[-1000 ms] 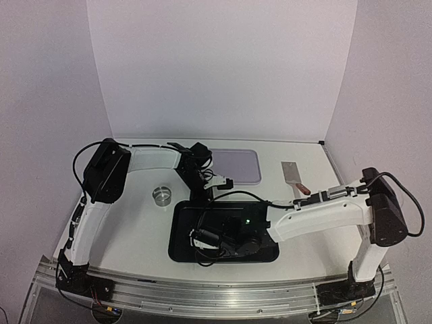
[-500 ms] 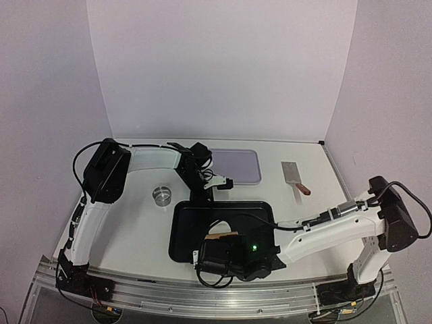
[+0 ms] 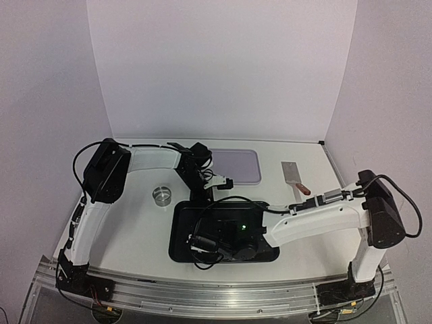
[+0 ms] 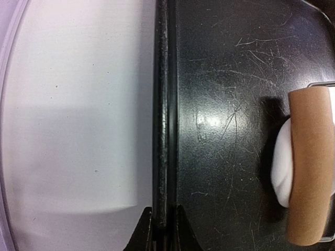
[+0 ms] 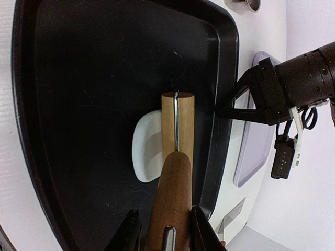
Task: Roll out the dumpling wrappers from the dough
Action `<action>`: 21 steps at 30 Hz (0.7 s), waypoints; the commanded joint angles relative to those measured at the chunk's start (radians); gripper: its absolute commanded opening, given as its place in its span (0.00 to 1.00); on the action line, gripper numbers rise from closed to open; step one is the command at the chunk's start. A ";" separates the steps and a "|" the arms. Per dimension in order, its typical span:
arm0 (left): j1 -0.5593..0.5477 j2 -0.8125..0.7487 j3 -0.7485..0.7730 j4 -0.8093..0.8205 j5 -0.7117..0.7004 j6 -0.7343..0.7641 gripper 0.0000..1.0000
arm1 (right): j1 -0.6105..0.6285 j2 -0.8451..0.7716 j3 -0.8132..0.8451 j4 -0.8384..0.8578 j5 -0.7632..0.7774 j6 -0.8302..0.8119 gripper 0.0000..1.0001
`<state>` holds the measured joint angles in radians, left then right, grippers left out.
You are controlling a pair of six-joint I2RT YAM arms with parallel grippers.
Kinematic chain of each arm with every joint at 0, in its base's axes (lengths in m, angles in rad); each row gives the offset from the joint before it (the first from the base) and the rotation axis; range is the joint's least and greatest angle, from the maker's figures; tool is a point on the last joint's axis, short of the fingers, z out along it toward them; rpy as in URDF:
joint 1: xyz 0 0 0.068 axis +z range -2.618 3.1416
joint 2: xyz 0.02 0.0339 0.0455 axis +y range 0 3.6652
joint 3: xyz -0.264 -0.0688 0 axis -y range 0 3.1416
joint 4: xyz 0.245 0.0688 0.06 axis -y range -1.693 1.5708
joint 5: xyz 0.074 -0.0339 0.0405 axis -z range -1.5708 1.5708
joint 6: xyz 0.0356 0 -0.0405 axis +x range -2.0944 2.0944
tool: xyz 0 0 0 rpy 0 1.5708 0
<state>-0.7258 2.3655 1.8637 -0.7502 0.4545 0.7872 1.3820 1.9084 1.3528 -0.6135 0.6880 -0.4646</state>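
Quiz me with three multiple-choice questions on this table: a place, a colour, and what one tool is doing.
1. Where is the white dough? A in a bowl; B in the black tray; C on a plate.
2. What colour is the roller? A brown; B blue; C green.
3. What is the left tool doing? A hanging free; B holding a spoon; C clamping the tray's rim.
Answers: B, it lies on the tray floor; A, wooden-brown drum; C, fingers pinch the rim.

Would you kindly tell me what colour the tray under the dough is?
The tray is black, clearest in the left wrist view.
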 commanded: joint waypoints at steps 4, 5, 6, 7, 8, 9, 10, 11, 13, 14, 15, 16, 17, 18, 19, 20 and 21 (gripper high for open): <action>-0.002 0.066 0.001 0.112 -0.134 0.007 0.00 | 0.144 -0.010 -0.157 -0.169 -0.354 0.189 0.00; -0.001 0.066 0.000 0.112 -0.133 0.006 0.00 | 0.148 -0.014 -0.163 -0.173 -0.352 0.207 0.00; -0.001 0.066 -0.001 0.112 -0.133 0.006 0.00 | 0.149 -0.014 -0.165 -0.173 -0.342 0.207 0.00; -0.001 0.066 -0.001 0.112 -0.132 0.006 0.00 | 0.149 -0.014 -0.168 -0.173 -0.332 0.206 0.00; -0.002 0.066 -0.001 0.111 -0.132 0.007 0.00 | 0.147 -0.008 -0.162 -0.173 -0.313 0.187 0.00; -0.002 0.066 -0.001 0.111 -0.132 0.009 0.00 | 0.134 0.003 -0.153 -0.173 -0.306 0.160 0.00; -0.001 0.065 -0.001 0.111 -0.132 0.009 0.00 | 0.117 0.011 -0.140 -0.173 -0.303 0.141 0.00; -0.001 0.064 -0.001 0.110 -0.133 0.010 0.00 | 0.102 0.020 -0.126 -0.172 -0.298 0.117 0.00; -0.002 0.062 -0.001 0.109 -0.133 0.010 0.00 | 0.067 0.039 -0.103 -0.168 -0.277 0.054 0.00; -0.002 0.061 -0.001 0.110 -0.134 0.010 0.00 | 0.047 0.052 -0.090 -0.167 -0.264 0.018 0.00; -0.001 0.060 -0.001 0.110 -0.133 0.010 0.00 | 0.027 0.061 -0.076 -0.167 -0.256 -0.006 0.00; -0.001 0.059 -0.001 0.110 -0.133 0.009 0.00 | 0.012 0.067 -0.064 -0.167 -0.254 -0.022 0.00; -0.001 0.057 -0.001 0.110 -0.133 0.008 0.00 | 0.001 0.068 -0.055 -0.166 -0.257 -0.030 0.00; -0.001 0.057 -0.001 0.110 -0.133 0.008 0.00 | -0.004 0.067 -0.051 -0.167 -0.260 -0.033 0.00; -0.001 0.055 -0.001 0.110 -0.134 0.009 0.00 | -0.004 0.065 -0.051 -0.168 -0.265 -0.031 0.00; -0.001 0.054 -0.001 0.110 -0.134 0.010 0.00 | 0.001 0.060 -0.056 -0.168 -0.272 -0.019 0.00; -0.002 0.054 -0.001 0.110 -0.134 0.009 0.00 | 0.014 0.053 -0.070 -0.170 -0.275 -0.001 0.00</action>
<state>-0.7254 2.3665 1.8637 -0.7502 0.4572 0.7876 1.4039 1.8919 1.3478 -0.6420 0.6870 -0.4585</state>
